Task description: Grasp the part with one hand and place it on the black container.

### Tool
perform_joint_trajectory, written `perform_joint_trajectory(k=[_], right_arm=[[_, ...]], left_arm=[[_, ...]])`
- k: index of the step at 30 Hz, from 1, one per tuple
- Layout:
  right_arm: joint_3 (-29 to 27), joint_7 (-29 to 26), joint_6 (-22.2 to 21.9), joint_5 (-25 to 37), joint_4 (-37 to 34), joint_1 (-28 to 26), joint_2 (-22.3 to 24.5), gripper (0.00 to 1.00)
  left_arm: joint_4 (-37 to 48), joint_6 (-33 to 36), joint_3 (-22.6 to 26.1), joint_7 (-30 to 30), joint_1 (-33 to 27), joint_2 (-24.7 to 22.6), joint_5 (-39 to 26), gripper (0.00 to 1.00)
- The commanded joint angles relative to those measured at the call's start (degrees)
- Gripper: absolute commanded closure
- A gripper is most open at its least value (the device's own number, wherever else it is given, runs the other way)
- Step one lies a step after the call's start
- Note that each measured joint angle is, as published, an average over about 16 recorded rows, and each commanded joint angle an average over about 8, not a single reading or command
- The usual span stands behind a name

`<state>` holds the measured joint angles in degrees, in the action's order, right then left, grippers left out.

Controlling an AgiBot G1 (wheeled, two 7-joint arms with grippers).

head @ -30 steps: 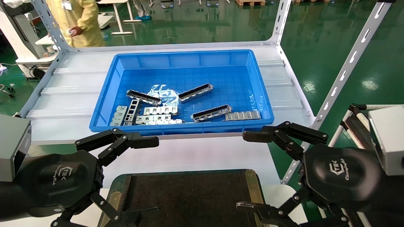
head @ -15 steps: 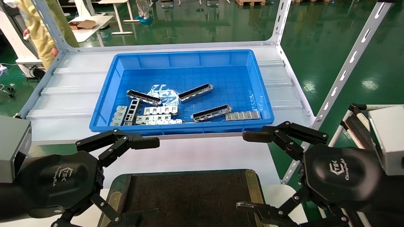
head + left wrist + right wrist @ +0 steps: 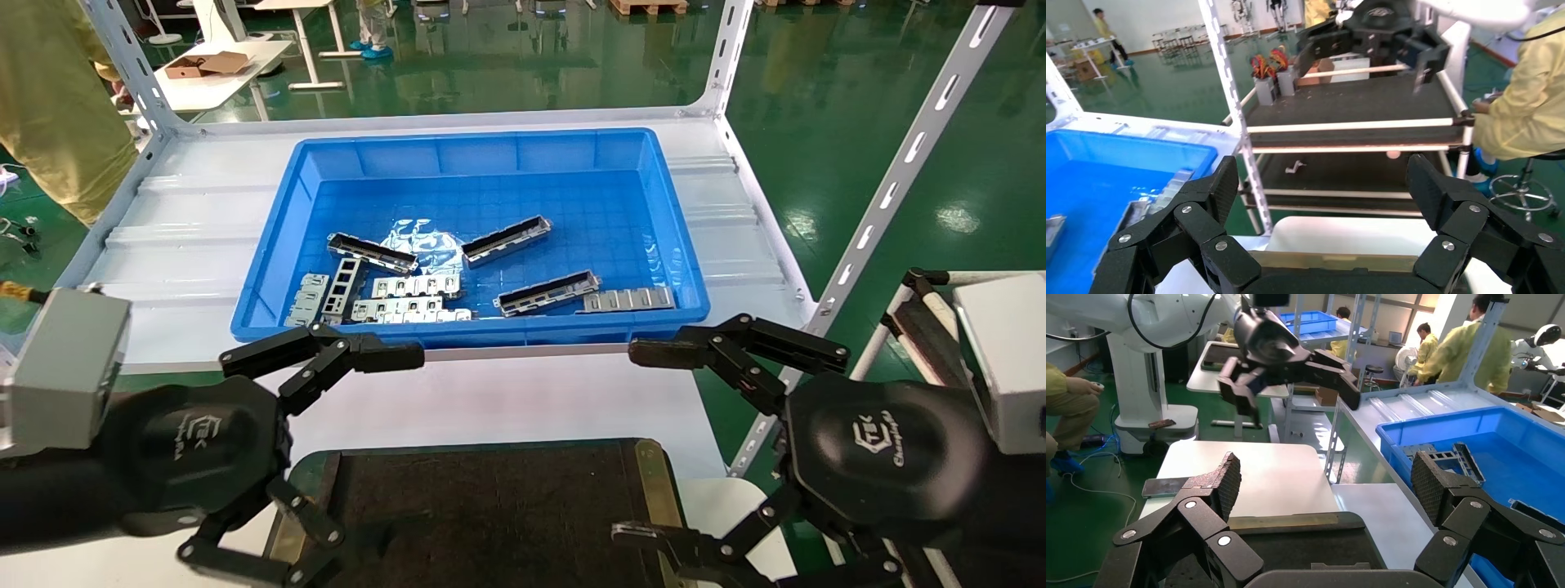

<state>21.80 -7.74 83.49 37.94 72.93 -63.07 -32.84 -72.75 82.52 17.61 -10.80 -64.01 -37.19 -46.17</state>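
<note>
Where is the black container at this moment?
In the head view, the black container lies at the near edge of the table, between the left end effector and the right end effector, in front of the blue bin.

The parts (image 3: 546, 293) lie in the bin (image 3: 278, 245) (on the shelf (image 3: 180, 237)), behind the black container (image 3: 490, 506).

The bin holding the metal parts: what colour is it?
Bright blue bin, clearest in the head view.
</note>
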Motion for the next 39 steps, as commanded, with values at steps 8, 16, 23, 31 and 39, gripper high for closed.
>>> perform_joint_trajectory(k=[8, 16, 23, 31, 39], right_arm=[[0.01, 0.0, 0.0, 0.0, 0.0, 0.0, 0.0, 0.0], [0.01, 0.0, 0.0, -0.01, 0.0, 0.0, 0.0, 0.0], [0.01, 0.01, 0.0, -0.01, 0.0, 0.0, 0.0, 0.0], [0.02, 0.01, -0.01, -0.01, 0.0, -0.01, 0.01, 0.0], [0.02, 0.01, -0.01, -0.01, 0.0, -0.01, 0.01, 0.0]], left_arm=[[2.31, -5.26, 2.37, 0.1, -4.01, -4.07, -6.68, 0.0], [8.69, -10.02, 5.41, 3.06, -8.82, -10.06, -14.45, 0.0], [18.08, -13.28, 7.71, 6.26, -13.34, -15.62, -19.69, 0.0], [31.37, -18.44, 9.39, 11.18, -19.45, -22.78, -24.35, 0.0], [46.24, -25.44, 10.52, 16.72, -25.96, -30.94, -27.8, 0.0]])
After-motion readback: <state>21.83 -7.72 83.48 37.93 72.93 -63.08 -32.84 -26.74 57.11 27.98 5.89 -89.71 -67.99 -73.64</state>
